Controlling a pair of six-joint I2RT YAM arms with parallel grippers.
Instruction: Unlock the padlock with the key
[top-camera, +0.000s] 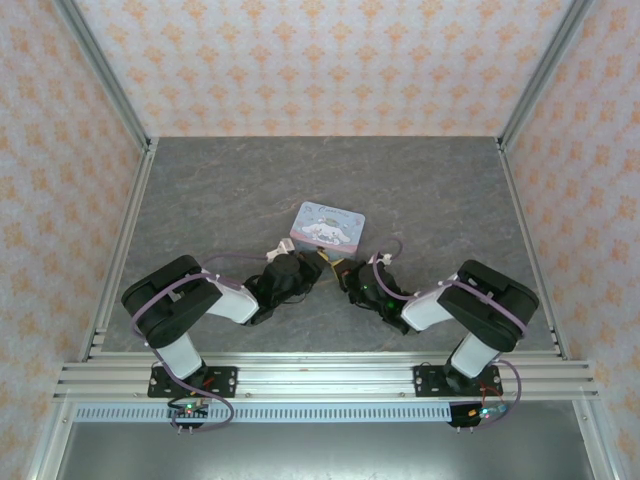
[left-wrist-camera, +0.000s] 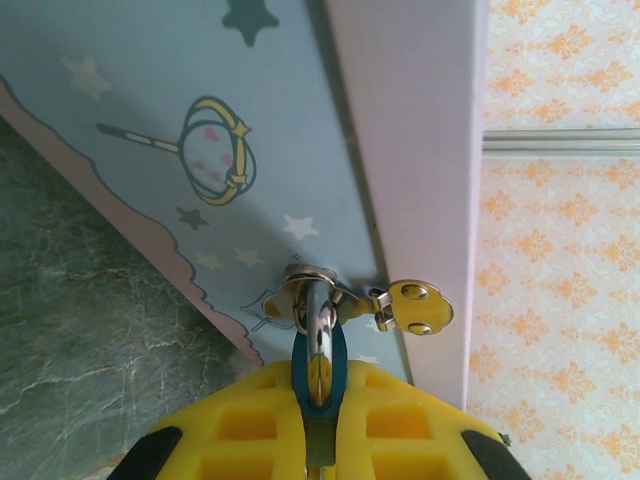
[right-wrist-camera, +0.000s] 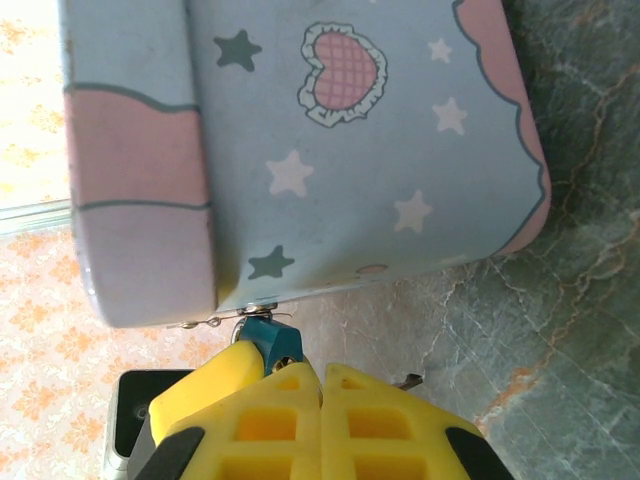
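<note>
The teal padlock (left-wrist-camera: 318, 362) hangs by its silvery shackle (left-wrist-camera: 318, 320) from the hasp on the front of the pastel tin (left-wrist-camera: 260, 170). My left gripper (left-wrist-camera: 320, 395) is shut on the padlock body. In the right wrist view the padlock (right-wrist-camera: 270, 338) sits just above the left fingertip of my right gripper (right-wrist-camera: 322, 372). The right fingers are pressed together, and a thin dark tip of the key (right-wrist-camera: 410, 380) pokes out beside the right finger. From above, the left gripper (top-camera: 298, 268) and the right gripper (top-camera: 350, 282) meet at the tin's near edge.
The cartoon tin (top-camera: 328, 226) lies mid-table on the grey marbled surface (top-camera: 230, 200). A brass hinged hasp plate (left-wrist-camera: 418, 305) sticks out beside the shackle. Patterned walls and aluminium posts enclose the table on three sides.
</note>
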